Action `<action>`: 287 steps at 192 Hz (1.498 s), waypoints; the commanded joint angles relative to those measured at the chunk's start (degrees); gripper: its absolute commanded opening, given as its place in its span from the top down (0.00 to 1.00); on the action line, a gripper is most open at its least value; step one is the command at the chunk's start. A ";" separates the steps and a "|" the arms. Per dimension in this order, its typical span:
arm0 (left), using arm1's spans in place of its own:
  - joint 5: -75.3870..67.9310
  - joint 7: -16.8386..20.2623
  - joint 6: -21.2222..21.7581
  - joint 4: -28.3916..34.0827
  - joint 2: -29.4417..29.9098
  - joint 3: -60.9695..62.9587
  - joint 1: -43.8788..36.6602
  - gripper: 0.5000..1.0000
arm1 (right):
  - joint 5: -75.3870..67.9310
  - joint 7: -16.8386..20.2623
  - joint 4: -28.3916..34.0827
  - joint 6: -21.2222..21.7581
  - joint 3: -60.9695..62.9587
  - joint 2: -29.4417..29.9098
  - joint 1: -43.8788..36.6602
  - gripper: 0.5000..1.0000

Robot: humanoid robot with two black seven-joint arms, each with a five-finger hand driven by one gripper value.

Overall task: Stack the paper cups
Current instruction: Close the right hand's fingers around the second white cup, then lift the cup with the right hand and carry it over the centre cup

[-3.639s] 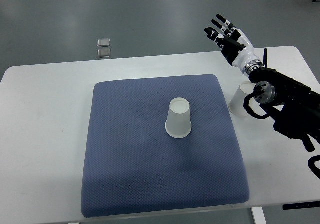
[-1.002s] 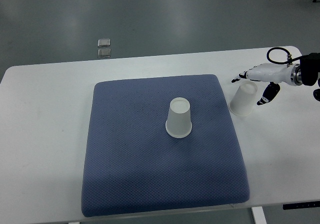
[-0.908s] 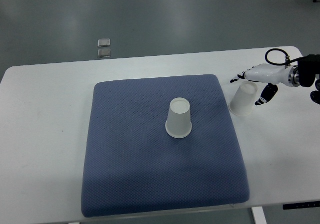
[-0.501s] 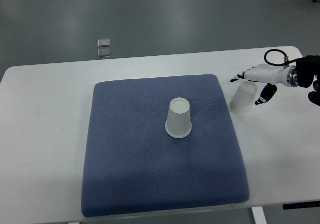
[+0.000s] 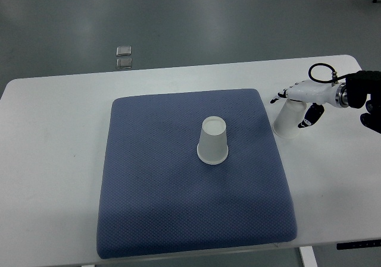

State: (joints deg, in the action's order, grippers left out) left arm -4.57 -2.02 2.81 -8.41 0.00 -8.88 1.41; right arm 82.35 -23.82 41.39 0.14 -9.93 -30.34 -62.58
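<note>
Working hand: right hand (image 5: 297,97), arm entering from the right edge of the top view, reaching across the counter (image 5: 53,160) near its far right corner.
Left arm: not in view.
Target cup: white paper cup (image 5: 289,119), inverted, standing on bare counter just off the right edge of the blue mat (image 5: 178,219), toward the mat's far right corner.
Receiving cup: second white paper cup (image 5: 212,140), inverted, upright near the middle of the mat, well apart from the hand.
Key relation: the hand lies directly over the closed top of the target cup; the cup hangs below and slightly toward the mat from the palm. The cup's long axis is close to vertical, leaning a little with its wide mouth toward the mat edge.
Fingers: spread apart. Finger (image 5: 278,96) projects past the cup on the far, mat-facing side; the dark thumb (image 5: 310,117) sits on the cup's right flank. They straddle the cup. Contact is not confirmed, and no closed grip is evident.
Judged step: closing on the off-mat cup, ahead of a lift and carry.
Next move calls for: a squeeze across the cup's narrow upper end, light enough not to crush the thin wall, then a carry over the mat toward its centre to drop over the receiving cup.
Other items: two small square objects (image 5: 124,56) on the floor beyond the counter's far edge.
</note>
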 commanded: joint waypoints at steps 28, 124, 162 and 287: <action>0.00 0.00 0.00 0.06 0.00 0.00 0.00 0.00 | 0.09 0.09 0.01 0.30 -0.26 0.01 0.00 0.62; 0.00 0.00 0.00 -0.03 0.00 0.00 0.00 0.00 | 0.62 -0.18 -0.17 0.21 -0.97 0.28 -1.23 0.80; 0.00 0.00 0.00 0.06 0.00 0.00 0.00 0.00 | 0.53 -0.53 -0.17 0.30 -0.97 0.10 -2.55 0.80; 0.00 0.00 0.00 -0.03 0.00 0.00 0.00 0.00 | -0.26 -3.34 11.26 10.49 -0.88 -2.89 -19.86 0.78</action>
State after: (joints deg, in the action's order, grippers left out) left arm -4.57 -2.02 2.81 -8.41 0.00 -8.88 1.41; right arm 82.33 -26.89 48.22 7.37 -10.87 -32.26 -78.60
